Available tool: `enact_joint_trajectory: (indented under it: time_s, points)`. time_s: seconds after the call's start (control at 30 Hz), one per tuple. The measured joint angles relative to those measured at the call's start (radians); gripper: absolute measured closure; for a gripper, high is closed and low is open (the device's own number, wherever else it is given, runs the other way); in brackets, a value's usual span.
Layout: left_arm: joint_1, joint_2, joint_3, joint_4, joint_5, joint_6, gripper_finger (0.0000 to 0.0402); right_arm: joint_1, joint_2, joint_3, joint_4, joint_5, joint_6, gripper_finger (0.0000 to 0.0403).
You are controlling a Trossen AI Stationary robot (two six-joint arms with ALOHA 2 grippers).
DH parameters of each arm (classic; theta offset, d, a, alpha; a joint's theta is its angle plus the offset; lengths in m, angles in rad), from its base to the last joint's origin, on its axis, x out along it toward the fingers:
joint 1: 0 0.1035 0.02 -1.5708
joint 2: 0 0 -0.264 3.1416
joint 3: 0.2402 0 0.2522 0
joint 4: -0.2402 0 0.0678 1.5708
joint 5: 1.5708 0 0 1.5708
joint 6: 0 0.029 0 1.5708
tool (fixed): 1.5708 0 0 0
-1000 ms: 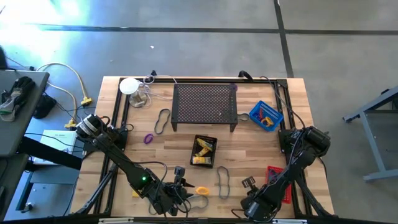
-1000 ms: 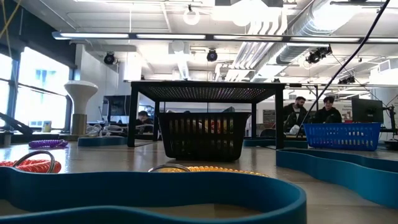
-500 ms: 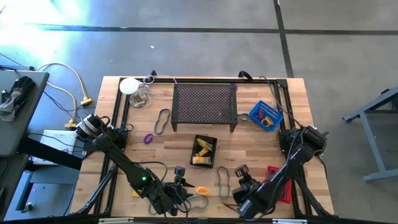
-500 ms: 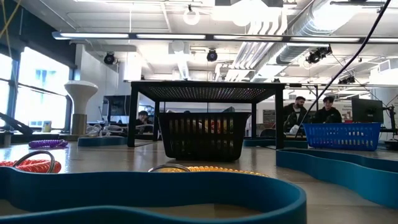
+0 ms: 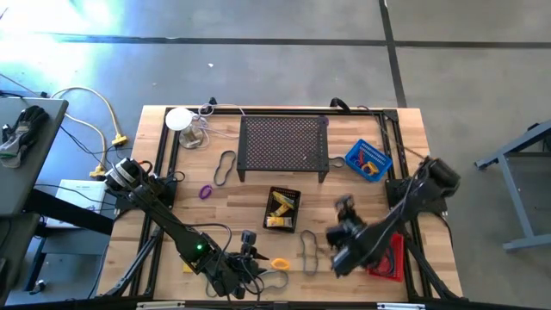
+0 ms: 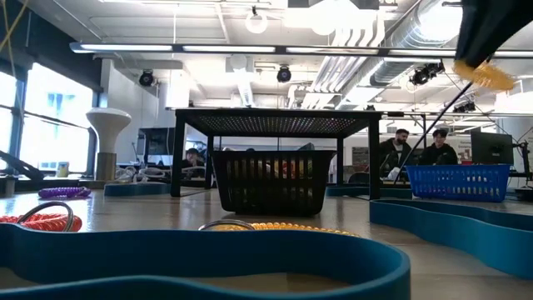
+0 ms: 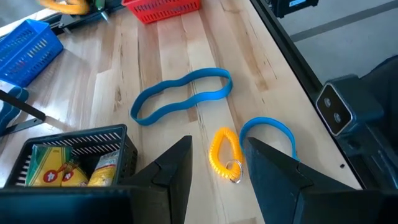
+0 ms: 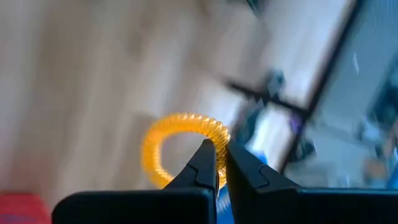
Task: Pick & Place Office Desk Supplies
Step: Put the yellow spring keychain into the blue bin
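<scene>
Wooden table beneath me, its largest load the black perforated stand, well ahead of both my jaws at the far middle. Black mesh basket sits between the stand and my left gripper, ahead of those jaws and off to one side; yellow packets lie inside it. Blue basket stands past my right gripper, near the stand's corner; red basket lies just beside my right arm, close to the table's near edge. A blue band loop, drawn out long and wavy, lies flat on the wood straight ahead of my left jaws, and a second blue loop curls just beside my left gripper's outer finger. Directly between my left fingers, flat on the boards, lies a yellow coil ring with a small metal ring at its near end; my left jaws stand apart around that spot, gripping nothing, not touching the coil. My right jaws are pressed together on an orange-yellow coil ring, pinching its edge; the loop hangs out beyond my fingertips, lifted clear of the table. A purple ring lies well off from both jaws, on the left arm's side.
</scene>
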Motion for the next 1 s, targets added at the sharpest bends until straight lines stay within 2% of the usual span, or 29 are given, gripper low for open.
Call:
enact_joint_trajectory:
  time_s: [0.27, 0.47, 0.6, 0.8, 1.0]
  points:
    - [0.0, 0.0, -0.012, 0.0, 0.002, -0.002, 0.0259, -0.14, -0.327, -0.271, 0.104, 0.073, 0.161, 0.0398]
    - [0.0, 0.0, -0.012, 0.001, 0.001, -0.002, 0.0259, -0.316, -0.504, -0.474, 0.136, 0.135, 0.408, 0.0398]
    - [0.008, 0.0, -0.012, 0.003, 0.001, -0.002, 0.0259, -0.456, -0.552, -0.562, 0.141, 0.193, 0.536, 0.0398]
    - [0.024, 0.0, -0.012, 0.004, 0.003, -0.003, 0.0259, -0.693, -0.557, -0.626, 0.18, 0.18, 0.627, 0.0398]
    - [0.027, 0.0, -0.012, 0.004, 0.029, -0.004, 0.0259, -0.868, -0.557, -0.658, 0.298, 0.071, 0.531, 0.0386]
